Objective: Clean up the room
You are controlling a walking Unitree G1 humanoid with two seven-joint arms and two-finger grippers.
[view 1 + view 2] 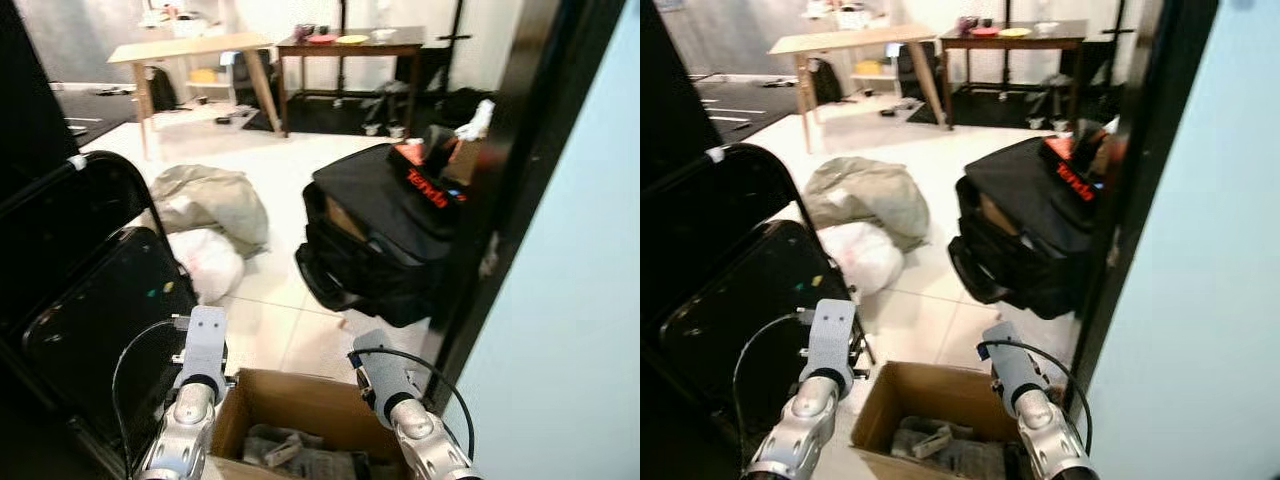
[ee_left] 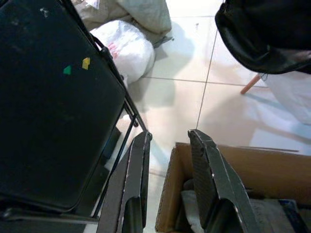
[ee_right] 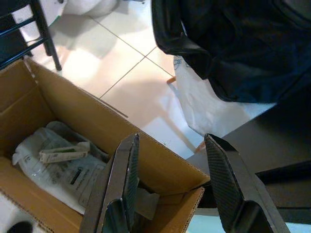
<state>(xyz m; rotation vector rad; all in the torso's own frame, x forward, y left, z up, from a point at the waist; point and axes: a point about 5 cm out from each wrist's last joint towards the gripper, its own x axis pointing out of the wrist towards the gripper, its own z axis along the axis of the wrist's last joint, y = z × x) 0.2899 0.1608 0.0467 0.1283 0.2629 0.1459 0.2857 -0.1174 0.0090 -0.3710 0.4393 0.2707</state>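
Your cardboard box (image 1: 300,400) sits on the tiled floor at 6 o'clock, right below the head camera, open at the top with crumpled plastic wrapping (image 3: 58,160) inside. Your left gripper (image 2: 167,184) hangs over the box's left wall with its fingers spread, one finger outside the wall and one over the inside, pinching nothing. Your right gripper (image 3: 172,187) hangs over the box's right corner, its fingers also spread and empty. At 9 o'clock a black folding chair (image 1: 100,310) stands just beside the box. At 1 o'clock lies a big black bag (image 1: 390,240), with a grey sack (image 1: 210,200) and a white bag (image 1: 205,262) at 11 o'clock. Two tables (image 1: 200,50) stand far off at 12 o'clock.
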